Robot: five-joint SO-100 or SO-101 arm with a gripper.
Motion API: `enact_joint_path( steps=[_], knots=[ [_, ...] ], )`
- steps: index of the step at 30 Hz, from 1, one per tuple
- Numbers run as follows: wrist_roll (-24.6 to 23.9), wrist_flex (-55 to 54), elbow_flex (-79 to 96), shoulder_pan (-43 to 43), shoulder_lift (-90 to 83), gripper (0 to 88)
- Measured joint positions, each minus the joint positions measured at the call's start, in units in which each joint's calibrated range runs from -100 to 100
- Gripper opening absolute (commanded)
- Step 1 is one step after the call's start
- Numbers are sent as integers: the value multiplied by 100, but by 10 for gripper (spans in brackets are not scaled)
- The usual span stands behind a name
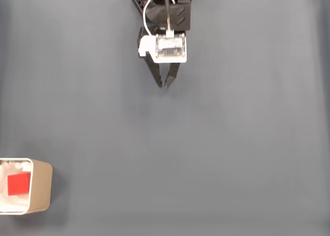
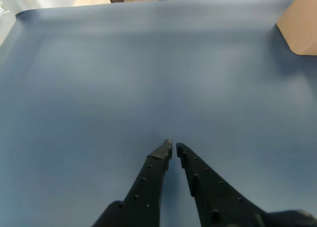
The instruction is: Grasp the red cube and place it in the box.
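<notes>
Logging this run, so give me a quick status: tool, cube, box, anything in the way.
Tool shut, empty, near the top edge in the fixed view. Cube inside the box, bottom left. Mat between them bare.

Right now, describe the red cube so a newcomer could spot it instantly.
In the fixed view, go to the blue mat's bottom-left corner and find the tan box. The red cube lies inside on its white lining, the one bright red thing.

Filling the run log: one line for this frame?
cube: in box | gripper: shut, empty, far from box, above mat | task: placed
</notes>
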Motion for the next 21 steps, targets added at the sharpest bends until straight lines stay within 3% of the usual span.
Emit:
enact_joint_path(
  steps=[6,21],
  knots=[
    [-63,1798,81,0,-469,0],
    [-137,2220,81,-30,-582,0]
  ],
)
